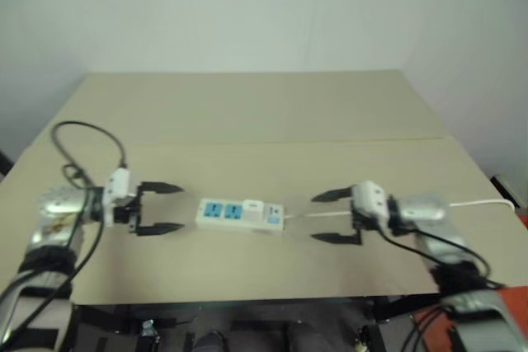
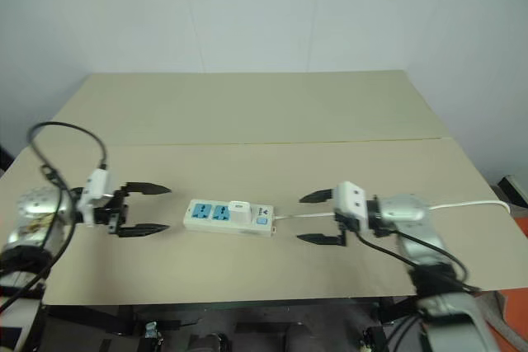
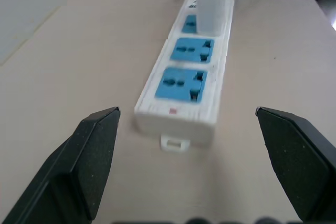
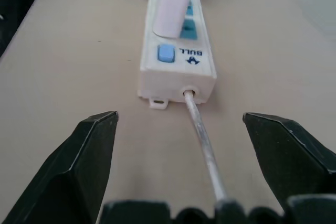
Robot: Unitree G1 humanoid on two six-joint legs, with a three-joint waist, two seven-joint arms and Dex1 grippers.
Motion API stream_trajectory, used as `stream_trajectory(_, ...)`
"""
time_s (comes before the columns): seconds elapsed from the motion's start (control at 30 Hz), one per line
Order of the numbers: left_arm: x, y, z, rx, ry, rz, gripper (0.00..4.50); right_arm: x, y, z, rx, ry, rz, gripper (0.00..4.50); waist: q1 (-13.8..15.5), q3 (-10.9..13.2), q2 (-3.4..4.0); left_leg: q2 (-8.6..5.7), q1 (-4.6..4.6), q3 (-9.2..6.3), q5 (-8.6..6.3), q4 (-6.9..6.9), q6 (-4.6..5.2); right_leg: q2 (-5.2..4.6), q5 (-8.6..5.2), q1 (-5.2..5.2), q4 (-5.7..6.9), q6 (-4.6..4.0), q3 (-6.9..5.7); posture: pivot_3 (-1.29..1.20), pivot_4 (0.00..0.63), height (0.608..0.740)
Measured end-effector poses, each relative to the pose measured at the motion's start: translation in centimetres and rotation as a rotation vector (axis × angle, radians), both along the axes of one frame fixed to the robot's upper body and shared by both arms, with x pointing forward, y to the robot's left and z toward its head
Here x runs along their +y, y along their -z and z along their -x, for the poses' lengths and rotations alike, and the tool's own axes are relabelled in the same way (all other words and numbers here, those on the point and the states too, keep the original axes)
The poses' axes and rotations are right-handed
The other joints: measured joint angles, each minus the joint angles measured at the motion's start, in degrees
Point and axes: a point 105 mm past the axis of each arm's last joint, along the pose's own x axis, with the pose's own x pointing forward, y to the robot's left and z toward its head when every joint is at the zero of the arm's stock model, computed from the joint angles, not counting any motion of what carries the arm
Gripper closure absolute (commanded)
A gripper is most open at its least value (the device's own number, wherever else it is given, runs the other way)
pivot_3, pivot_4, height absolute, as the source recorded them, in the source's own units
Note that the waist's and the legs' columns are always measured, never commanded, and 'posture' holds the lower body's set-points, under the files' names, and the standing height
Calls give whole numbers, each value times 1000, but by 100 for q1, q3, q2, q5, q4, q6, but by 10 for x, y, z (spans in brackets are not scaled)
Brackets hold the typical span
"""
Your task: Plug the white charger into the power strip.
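The power strip (image 1: 239,214) lies flat near the table's front edge, midway between my two arms. The white charger (image 3: 210,1) stands upright in the blue socket nearest the strip's switch end, next to the blue button (image 4: 165,53). Two blue sockets toward my left arm are bare. My left gripper (image 1: 161,208) hovers a short way off the strip's left end, open and empty. My right gripper (image 1: 334,217) faces the cord end, open and empty, with the thin white cord (image 4: 202,140) running between its fingers toward the strip.
The tan table (image 1: 264,121) stretches far back to a pale wall. The cord trails right past my right arm to the table's right edge (image 1: 495,201). A black cable (image 1: 87,133) loops above my left wrist.
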Motion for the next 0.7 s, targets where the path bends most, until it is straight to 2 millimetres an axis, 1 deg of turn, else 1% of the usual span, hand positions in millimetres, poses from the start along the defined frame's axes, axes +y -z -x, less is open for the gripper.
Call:
stream_trajectory(0.1,18,-3,14,-32,-58,-26,0,-26,-15,22,-10,36,21,34,38,4,-4,2,8,2,0,0,-1,-1,-18,6,1,28,-4,0,150,740)
stream_trajectory(0.17,25,-6,21,-25,-71,-53,0,-37,-17,31,5,67,39,34,60,7,-8,3,17,5,0,2,-2,-1,-20,12,0,27,-3,0,150,740)
stream_trajectory(0.27,29,-11,28,-13,-80,-74,0,-49,-13,40,45,128,47,34,107,7,-9,4,42,17,2,3,-5,-4,-29,26,4,11,4,0,150,740)
stream_trajectory(0.3,28,-12,30,-8,-79,-73,0,-51,-12,41,47,152,42,34,130,8,-9,3,45,22,3,4,-6,-4,-38,25,5,-6,10,0,150,740)
stream_trajectory(0.43,20,-11,32,20,-78,-58,0,-54,-7,42,69,219,31,34,142,8,-10,3,46,33,4,6,-8,-4,-36,24,4,-3,20,0,150,740)
stream_trajectory(0.53,11,-10,31,31,-70,-31,0,-57,-6,39,55,273,37,34,142,8,-10,3,39,35,4,4,-8,-4,-18,19,0,28,21,0,150,740)
stream_trajectory(0.7,5,-8,29,21,-66,-10,0,-63,-5,40,51,319,42,34,149,8,-11,3,29,34,3,-1,-8,-4,-22,15,-5,28,18,0,150,740)
